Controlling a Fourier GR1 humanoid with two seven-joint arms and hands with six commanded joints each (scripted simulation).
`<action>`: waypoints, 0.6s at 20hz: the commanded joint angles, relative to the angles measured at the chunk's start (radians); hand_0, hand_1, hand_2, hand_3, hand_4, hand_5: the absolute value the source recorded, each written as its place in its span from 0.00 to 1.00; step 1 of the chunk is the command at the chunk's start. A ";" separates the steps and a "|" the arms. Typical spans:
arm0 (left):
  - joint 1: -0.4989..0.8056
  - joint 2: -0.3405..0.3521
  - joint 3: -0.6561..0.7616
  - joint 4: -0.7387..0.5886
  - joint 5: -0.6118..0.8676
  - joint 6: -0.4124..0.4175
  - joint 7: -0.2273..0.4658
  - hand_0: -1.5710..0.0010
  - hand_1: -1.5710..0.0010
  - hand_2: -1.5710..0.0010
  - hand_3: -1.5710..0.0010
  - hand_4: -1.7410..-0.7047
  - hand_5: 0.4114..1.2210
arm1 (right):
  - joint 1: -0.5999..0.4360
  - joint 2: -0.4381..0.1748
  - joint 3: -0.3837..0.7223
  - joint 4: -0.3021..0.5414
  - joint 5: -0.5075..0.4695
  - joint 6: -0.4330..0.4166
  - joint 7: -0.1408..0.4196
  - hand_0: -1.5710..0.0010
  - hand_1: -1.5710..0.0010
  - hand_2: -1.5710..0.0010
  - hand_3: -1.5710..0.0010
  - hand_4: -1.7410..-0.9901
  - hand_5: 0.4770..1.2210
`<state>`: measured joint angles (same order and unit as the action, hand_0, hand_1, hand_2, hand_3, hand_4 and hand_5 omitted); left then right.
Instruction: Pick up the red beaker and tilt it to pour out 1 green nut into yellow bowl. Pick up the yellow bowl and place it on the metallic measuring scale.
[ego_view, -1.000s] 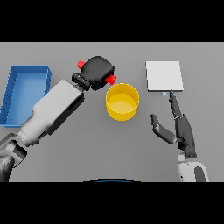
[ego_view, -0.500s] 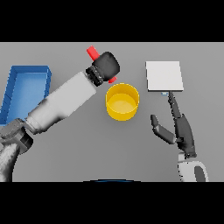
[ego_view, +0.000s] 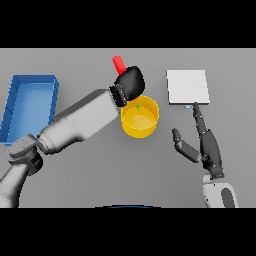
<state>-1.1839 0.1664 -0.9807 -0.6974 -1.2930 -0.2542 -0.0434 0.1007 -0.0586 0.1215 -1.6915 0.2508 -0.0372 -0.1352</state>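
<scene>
Sitting near the table's (ego_view: 75, 180) left edge was a blue bin (ego_view: 30, 102), apart from the work. Toward the middle, the left hand (ego_view: 130, 82) had its fingers curled round the red beaker (ego_view: 118, 64), of which only a red end showed above the hand, over the far rim of the yellow bowl (ego_view: 140, 117). A green nut (ego_view: 137, 106) showed at the bowl's far inner wall. To pour well, the tilt probably wanted easing back once one nut dropped, keeping the mouth over the bowl. Rightward, the metallic measuring scale (ego_view: 187, 86) lay toward the far right side, and the right hand (ego_view: 206, 145) rested just before it, fingers straight, holding nothing.
</scene>
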 joint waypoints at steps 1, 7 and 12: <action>-0.011 -0.002 -0.015 0.004 -0.017 -0.010 0.001 0.00 0.00 0.00 0.00 0.01 1.00 | 0.006 0.005 0.007 0.000 0.017 -0.012 -0.009 1.00 1.00 1.00 1.00 0.89 0.27; -0.106 -0.029 -0.120 0.048 -0.114 -0.060 -0.081 0.00 0.00 0.00 0.00 0.01 1.00 | 0.011 0.004 0.008 -0.004 0.020 -0.014 -0.024 1.00 1.00 1.00 1.00 0.91 0.26; -0.160 -0.060 -0.145 0.081 -0.147 -0.086 -0.104 0.00 0.00 0.00 0.00 0.01 1.00 | 0.010 -0.002 0.010 -0.002 0.025 -0.012 -0.039 1.00 1.00 1.00 1.00 0.94 0.28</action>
<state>-1.3446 0.1068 -1.1259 -0.6165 -1.4405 -0.3408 -0.1469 0.1112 -0.0601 0.1315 -1.6937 0.2760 -0.0490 -0.1752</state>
